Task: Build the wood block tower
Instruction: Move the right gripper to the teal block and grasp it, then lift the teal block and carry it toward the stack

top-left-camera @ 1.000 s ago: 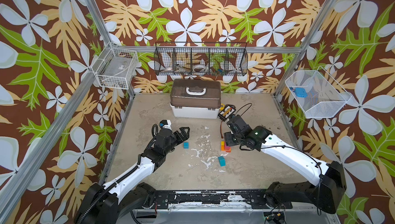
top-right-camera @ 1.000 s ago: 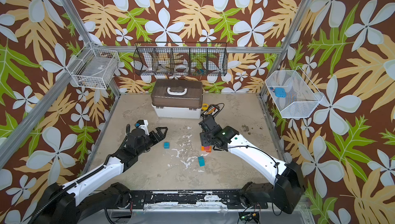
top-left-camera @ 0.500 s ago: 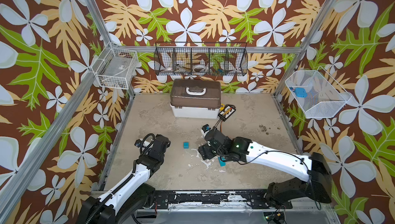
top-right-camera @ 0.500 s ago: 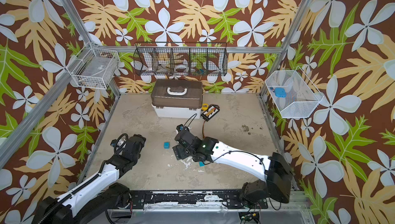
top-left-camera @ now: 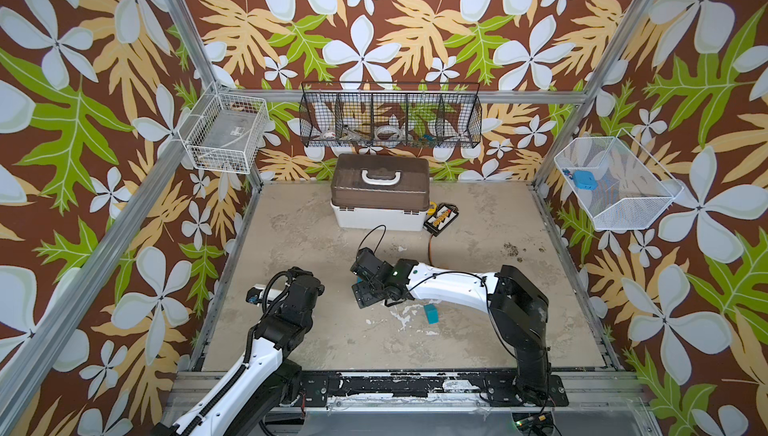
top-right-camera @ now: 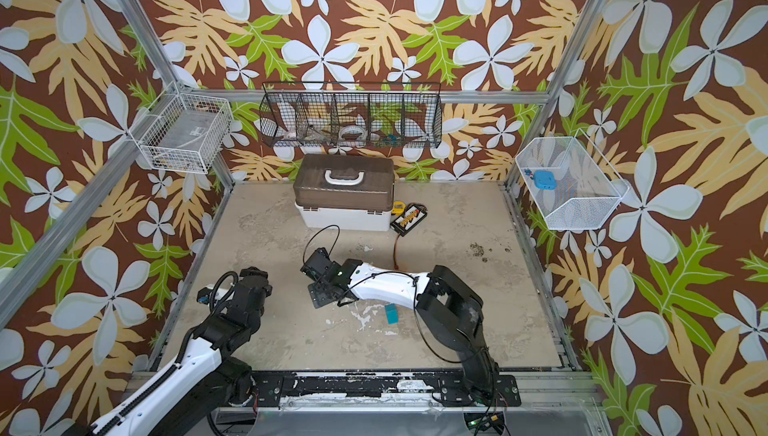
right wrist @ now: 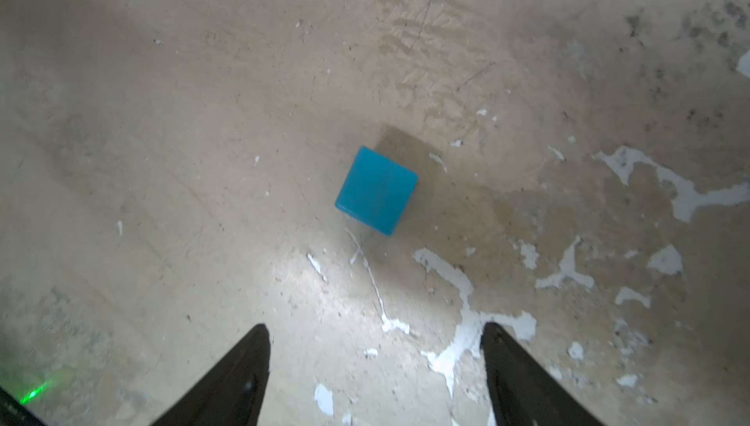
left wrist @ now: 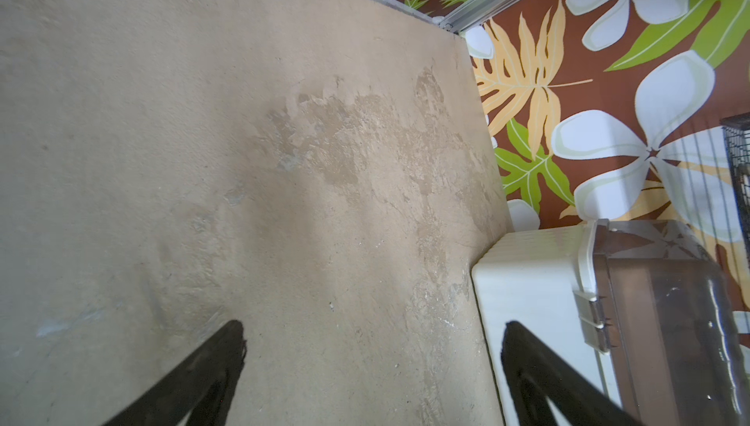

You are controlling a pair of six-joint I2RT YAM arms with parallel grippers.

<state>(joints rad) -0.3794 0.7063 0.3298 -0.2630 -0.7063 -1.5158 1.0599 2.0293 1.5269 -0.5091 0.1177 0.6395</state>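
Note:
In the right wrist view a small teal cube lies alone on the tan floor. My right gripper is open above and short of it, with nothing between its fingers. In both top views the right gripper reaches left across the middle and covers that cube. A taller teal block stands beside the right forearm on the near side. The tower is hidden in every view. My left gripper is open over bare floor, and its arm is drawn back at the near left.
A white box with a brown lid stands at the back, and a black and yellow pack with an orange wire lies to its right. Wire baskets hang on the left, back and right walls. White patches mark the peeled floor.
The right arm has swung left from beside the coloured stack, across the middle, to above the small teal cube. The left arm has pulled back toward the near left.

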